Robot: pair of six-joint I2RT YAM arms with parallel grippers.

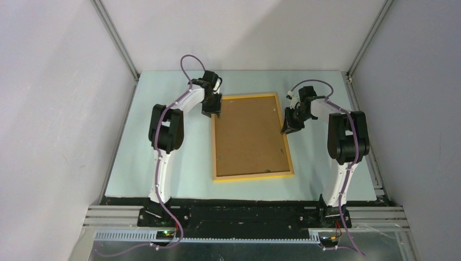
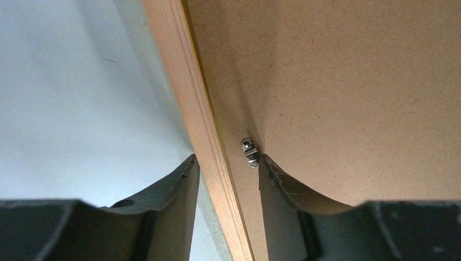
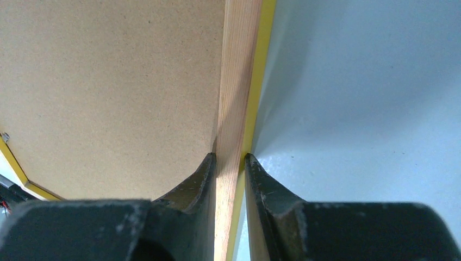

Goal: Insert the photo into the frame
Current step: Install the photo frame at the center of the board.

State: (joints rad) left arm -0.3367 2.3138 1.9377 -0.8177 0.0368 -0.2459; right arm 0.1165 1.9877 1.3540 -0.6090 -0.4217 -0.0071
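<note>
Where the frame (image 1: 254,175) lies flat on the pale table (image 1: 179,163), its back is up and its brown backing board (image 1: 250,136) shows. It sits in the middle between the two arms, a little skewed. At its left rail, close to the far left corner, the left gripper (image 1: 211,111) straddles the wood with its claw set wider than the rail. The outer finger (image 2: 176,196) is just beside the rail over the table, and the inner one stands apart from it over the board, next to a small metal clip (image 2: 250,152). On the right rail, about midway along, the right gripper (image 1: 286,128) has its claw narrow, with both fingers (image 3: 198,185) pressed against the wood, one on each side.
</note>
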